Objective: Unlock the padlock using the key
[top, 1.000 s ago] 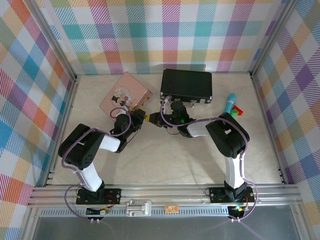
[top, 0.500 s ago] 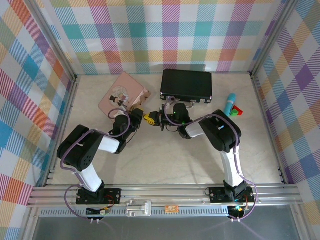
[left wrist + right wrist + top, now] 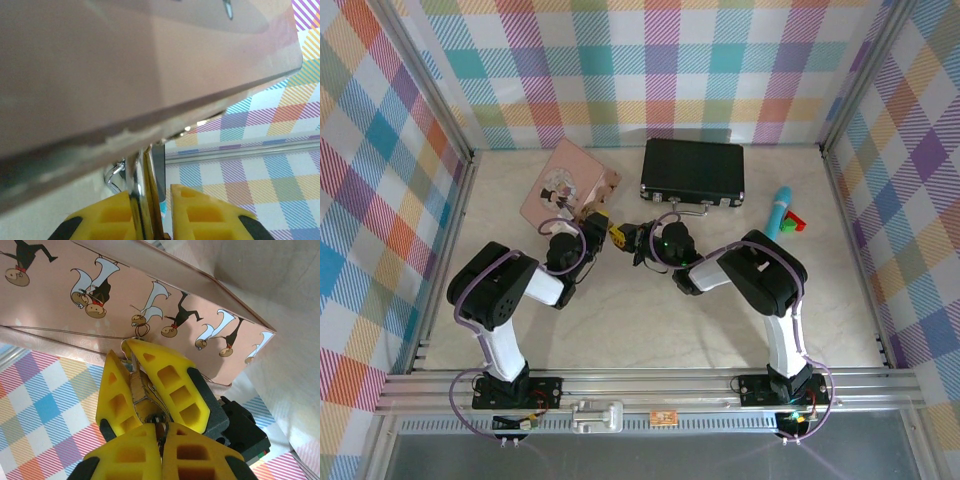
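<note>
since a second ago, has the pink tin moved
yes, the pink tin has turned: its far corner swung left, away from the black case

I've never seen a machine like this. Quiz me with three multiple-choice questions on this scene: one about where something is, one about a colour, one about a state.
1. Where is the black case?
A. By the far wall, right of the pink tin
B. On top of the pink tin
C. Beneath the pink tin

2. What colour are the right hand's fingers?
A. Blue
B. Yellow
C. Red

3. How do the right hand's fingers stand?
A. Spread wide apart
B. Clamped around the black case
C. Closed together

Answers:
1 A: the top view shows the case lying at the back wall, beside the tin.
2 B: the right wrist view shows yellow fingers.
3 C: no more than a thin seam shows between them.
</note>
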`<action>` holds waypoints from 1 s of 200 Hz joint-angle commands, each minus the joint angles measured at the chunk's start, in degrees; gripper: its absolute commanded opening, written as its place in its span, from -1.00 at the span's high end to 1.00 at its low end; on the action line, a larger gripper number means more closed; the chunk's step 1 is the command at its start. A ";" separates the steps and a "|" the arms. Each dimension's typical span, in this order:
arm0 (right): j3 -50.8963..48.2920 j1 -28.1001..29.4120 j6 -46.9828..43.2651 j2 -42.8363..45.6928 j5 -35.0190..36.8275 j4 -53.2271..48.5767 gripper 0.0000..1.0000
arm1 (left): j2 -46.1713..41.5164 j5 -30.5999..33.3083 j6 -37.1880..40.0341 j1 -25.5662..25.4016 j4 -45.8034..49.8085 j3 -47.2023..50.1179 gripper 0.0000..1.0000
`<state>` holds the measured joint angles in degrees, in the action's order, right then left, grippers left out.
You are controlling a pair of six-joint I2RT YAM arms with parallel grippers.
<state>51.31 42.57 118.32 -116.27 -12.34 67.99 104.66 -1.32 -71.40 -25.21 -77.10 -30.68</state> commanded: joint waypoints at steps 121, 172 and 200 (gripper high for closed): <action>6.10 -12.19 -9.67 -9.12 -23.30 12.61 0.64 | -0.79 -2.71 -3.86 -1.13 15.10 -4.48 1.00; 2.19 -13.46 -21.19 -5.48 -33.20 4.14 0.21 | -3.78 0.35 -3.60 -1.16 22.03 -4.92 1.00; -1.10 -13.24 -40.40 4.20 -32.53 -16.31 0.19 | -7.08 1.74 -2.29 -1.35 27.50 -5.12 1.00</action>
<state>51.96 28.60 96.57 -120.84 -42.39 67.77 101.14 -1.58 -72.66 -25.89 -56.80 -35.16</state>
